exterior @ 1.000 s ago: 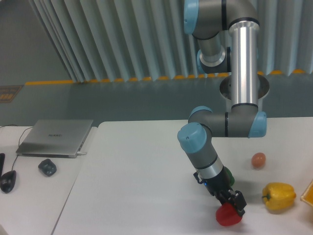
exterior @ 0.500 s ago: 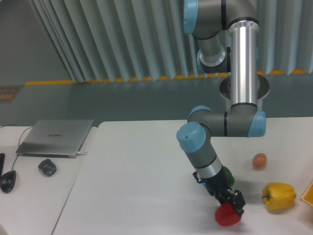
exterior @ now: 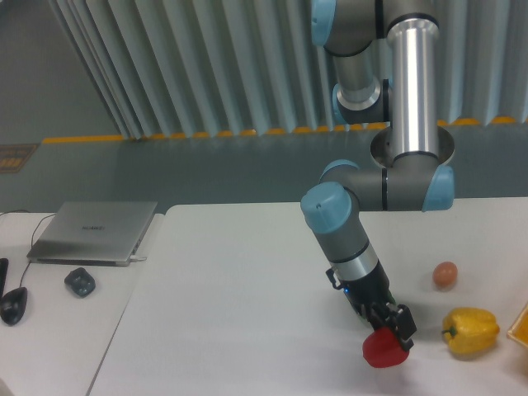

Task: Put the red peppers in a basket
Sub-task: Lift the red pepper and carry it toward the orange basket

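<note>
Mouse (exterior: 12, 305) sits at your far left edge, on the side desk w/ a small dark round gadget (exterior: 80, 282) just right of it and a closed silver laptop (exterior: 94, 232) behind both. Moving right you hit the white table (exterior: 231, 313), bare across its left and middle. Next comes the arm (exterior: 346, 239): blue-capped joints, silver upright link, forearm angling down and to the right toward the table's front. At its tip the gripper (exterior: 394, 328) is dark and small in frame; you can see it pressed onto the top of the red pepper (exterior: 384, 350), fingers closed against it as far as the view shows, though the finger gap itself is too small to make out. Pepper is at the table's front edge area, low in frame, right under the gripper; it's lifted off the surface, though how far can't be told from this angle. Right of that, further back, a small brownish egg-shaped item (exterior: 445, 274) lies on the table, apart from everything. Nearer the front, a yellow bell pepper (exterior: 470, 330) lies close to the red one but not touching. At your far right edge, only an orange-yellow corner of the basket (exterior: 521, 327) shows, just beside the yellow pepper.
</note>
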You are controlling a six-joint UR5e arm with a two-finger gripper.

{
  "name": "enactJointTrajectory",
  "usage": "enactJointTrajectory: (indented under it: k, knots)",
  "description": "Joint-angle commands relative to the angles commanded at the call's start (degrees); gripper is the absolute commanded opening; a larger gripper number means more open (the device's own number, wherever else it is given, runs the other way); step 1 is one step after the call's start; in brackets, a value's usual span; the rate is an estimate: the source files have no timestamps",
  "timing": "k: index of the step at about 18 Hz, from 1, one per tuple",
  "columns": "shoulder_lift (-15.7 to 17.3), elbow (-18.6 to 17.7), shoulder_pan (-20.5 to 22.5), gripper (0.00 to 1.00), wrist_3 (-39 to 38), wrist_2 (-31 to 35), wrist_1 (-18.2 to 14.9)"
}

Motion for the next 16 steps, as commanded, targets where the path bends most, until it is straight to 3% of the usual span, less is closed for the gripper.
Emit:
enactJointTrajectory:
  k: [7,12,16]
  knots:
    - [3.7,-0.5,3.6,0.44,14.0,-4.3,-8.5]
    - [6.7,-1.1,8.1,0.44,21.7,-11.5,-11.2]
    - [8.2,-1.4,10.5,0.44,27.8,-12.2,-13.2]
